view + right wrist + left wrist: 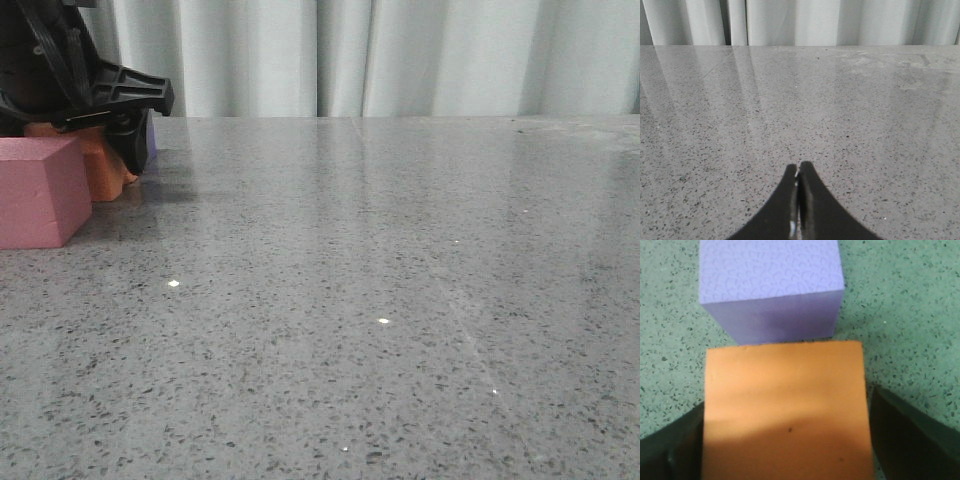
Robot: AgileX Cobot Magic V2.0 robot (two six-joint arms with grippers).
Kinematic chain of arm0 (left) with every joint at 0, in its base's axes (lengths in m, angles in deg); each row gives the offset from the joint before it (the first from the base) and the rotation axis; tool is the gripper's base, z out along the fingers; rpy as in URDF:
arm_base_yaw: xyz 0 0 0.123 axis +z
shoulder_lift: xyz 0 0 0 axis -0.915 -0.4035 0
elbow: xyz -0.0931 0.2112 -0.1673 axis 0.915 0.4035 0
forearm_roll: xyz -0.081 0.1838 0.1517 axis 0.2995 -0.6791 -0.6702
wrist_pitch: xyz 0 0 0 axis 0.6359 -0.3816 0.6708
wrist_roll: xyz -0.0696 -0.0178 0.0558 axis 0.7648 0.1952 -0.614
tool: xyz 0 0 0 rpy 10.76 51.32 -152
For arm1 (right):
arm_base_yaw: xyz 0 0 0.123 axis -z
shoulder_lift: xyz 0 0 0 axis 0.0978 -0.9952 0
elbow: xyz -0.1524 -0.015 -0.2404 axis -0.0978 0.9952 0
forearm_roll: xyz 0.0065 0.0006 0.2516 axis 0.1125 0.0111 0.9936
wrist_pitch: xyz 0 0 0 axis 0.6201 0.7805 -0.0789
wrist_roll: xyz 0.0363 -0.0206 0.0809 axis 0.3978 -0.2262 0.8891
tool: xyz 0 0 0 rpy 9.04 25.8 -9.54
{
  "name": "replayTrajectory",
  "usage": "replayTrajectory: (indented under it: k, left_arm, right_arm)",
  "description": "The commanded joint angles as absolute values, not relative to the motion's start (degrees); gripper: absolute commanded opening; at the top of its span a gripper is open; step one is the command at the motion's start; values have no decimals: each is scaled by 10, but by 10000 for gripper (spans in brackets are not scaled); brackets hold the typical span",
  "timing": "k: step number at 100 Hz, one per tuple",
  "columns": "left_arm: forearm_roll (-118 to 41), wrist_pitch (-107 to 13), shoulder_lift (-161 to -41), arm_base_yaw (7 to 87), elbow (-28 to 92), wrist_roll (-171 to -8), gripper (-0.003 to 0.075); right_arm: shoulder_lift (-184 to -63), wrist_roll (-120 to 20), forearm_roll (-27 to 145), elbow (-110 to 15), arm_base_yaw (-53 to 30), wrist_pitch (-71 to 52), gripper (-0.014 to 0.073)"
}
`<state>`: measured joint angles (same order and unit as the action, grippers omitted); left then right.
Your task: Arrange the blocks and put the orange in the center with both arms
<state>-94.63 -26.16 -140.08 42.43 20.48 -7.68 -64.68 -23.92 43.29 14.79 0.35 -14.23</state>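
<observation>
While right rests: left black claw gripper (787, 440) straddles orange foam cube (786, 410)
Purple foam cube (771, 287): just beyond, at 12 o'clock
Right black claw gripper (799, 172): fingers pressed together, empty

An orange foam cube (785, 410) with a smooth matte face, a purple cube (771, 287) embossed with a pebbled pattern, and a pinkish-red cube (38, 190) sit on a grey surface (380, 300) speckled black and white; black fingers (799, 200), pale grey curtain (400, 55).
</observation>
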Motion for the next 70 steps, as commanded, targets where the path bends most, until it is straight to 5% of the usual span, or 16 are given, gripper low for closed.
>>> replayTrajectory:
  k: [1,70]
  left_arm:
    - [-951,-285,-1379,427,188,-77,538]
    - [-957,-248,-1269,427,182,-92,537]
  right_arm:
    - [-633,-244,435,140,7,-188,-67]
    - [-633,-244,435,140,7,-188,-67]
